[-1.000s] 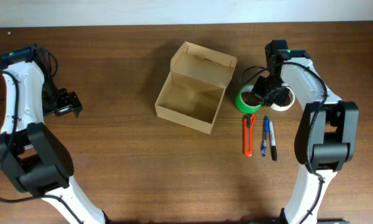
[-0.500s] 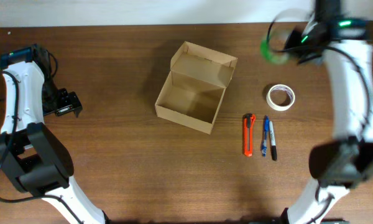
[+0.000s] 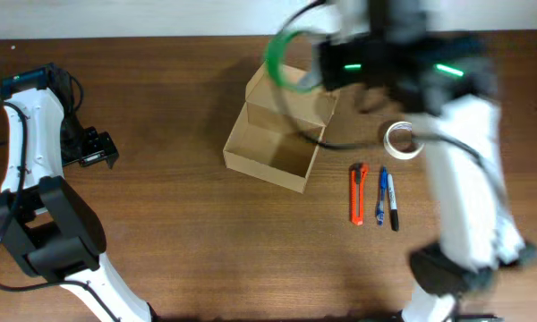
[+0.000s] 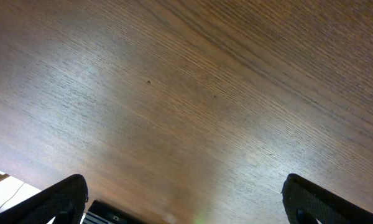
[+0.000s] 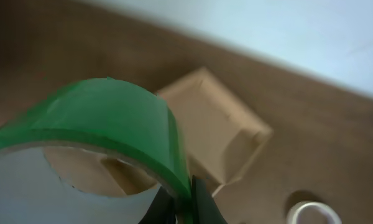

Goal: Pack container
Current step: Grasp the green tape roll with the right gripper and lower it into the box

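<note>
- Above the far side of the container (image 3: 261, 172), the right gripper (image 5: 181, 208) hangs with its jaws pressed together on the wall of a green tape roll (image 3: 285, 55). It pinches the roll by its rim, and the arm is blurred in the overhead view.
- At mid-table the container sits as a plain cardboard box, its flap lid (image 3: 291, 94) upright on the far side. Its inside looks empty as far as it shows.
- By my reading, the step in hand is carrying a first item to the box, with nothing packed yet.
- What the next move calls for: bring the roll over the open cavity, clear of the upright flap, lower it inside, and only then part the jaws.
- At the left edge of the table the left gripper (image 3: 97, 150) is spread wide with nothing in it, well apart from the box.
- Right of the box lie a white tape roll (image 3: 403, 140), an orange box cutter (image 3: 357, 192), a blue pen (image 3: 382, 195) and a black marker (image 3: 393, 204).
- No brand or writing is readable: the box is plain, and any print on the pens is too small to tell.
</note>
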